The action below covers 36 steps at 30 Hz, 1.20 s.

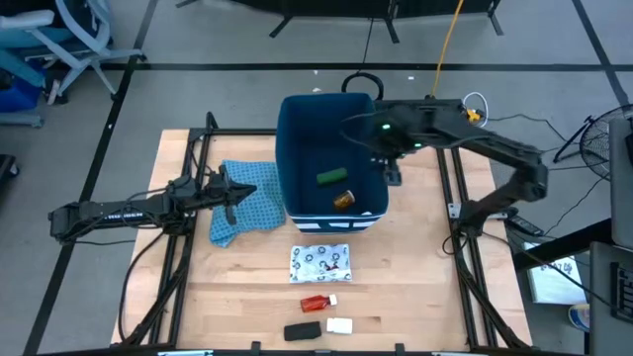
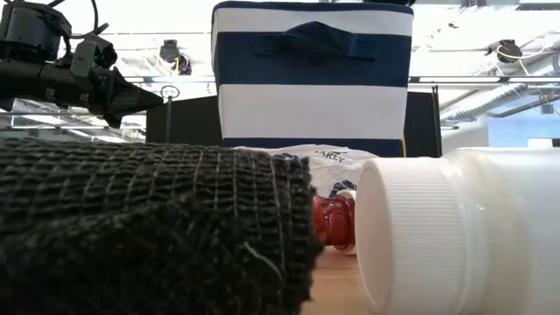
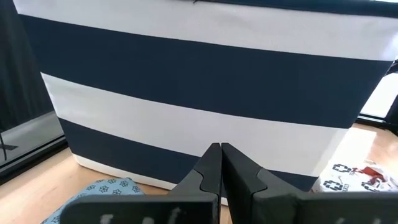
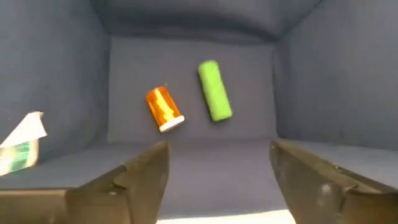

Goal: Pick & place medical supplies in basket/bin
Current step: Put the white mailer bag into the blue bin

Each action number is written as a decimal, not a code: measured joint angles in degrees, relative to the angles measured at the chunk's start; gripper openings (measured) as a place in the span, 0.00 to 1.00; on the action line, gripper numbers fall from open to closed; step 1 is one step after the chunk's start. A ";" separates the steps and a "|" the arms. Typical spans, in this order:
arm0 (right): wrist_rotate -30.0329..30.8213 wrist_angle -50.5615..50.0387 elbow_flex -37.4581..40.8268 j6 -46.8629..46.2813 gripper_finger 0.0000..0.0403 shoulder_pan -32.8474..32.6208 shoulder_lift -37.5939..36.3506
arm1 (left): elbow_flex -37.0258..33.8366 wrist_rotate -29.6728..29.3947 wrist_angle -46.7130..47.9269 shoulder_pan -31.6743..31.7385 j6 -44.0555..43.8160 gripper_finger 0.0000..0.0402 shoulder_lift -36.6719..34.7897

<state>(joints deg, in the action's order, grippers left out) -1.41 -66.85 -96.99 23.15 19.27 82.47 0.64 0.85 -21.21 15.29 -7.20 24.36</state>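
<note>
The dark-blue bin (image 1: 297,158) stands at the table's middle, and its striped outer wall (image 3: 205,81) fills the left wrist view. The green oblong (image 4: 215,90) and the orange pill bottle (image 4: 164,108) lie on its floor. The white packet (image 1: 319,263), red piece (image 1: 315,303), black oblong (image 1: 302,331) and small white bottle (image 1: 338,325) lie on the table nearer than the bin. My right gripper (image 4: 217,162) is open and empty above the bin's right side (image 1: 392,170). My left gripper (image 3: 220,152) is shut over the blue patterned cloth (image 1: 242,208), left of the bin.
A white tag (image 4: 22,143) shows at the bin's inner wall. In the low view the black oblong (image 2: 149,227) and the white bottle (image 2: 455,227) stand close in front, with the red piece (image 2: 334,219) behind them. Bare wood lies right of the packet.
</note>
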 joint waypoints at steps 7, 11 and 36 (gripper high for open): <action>-0.15 3.06 -0.02 -1.63 0.41 -0.63 -11.91 | 0.00 -0.97 0.00 0.00 0.00 0.03 0.00; -0.58 5.22 -0.04 -4.43 0.24 -0.64 -17.58 | 0.00 -0.97 0.00 0.00 -0.01 0.03 -0.01; -22.51 48.35 54.58 -19.45 0.00 -1.40 -58.07 | 0.00 -0.99 0.07 0.00 -0.11 0.03 -0.01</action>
<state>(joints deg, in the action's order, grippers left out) -23.92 -18.50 -42.41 3.70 17.87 24.40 0.64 -0.14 -21.15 15.29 -7.31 24.35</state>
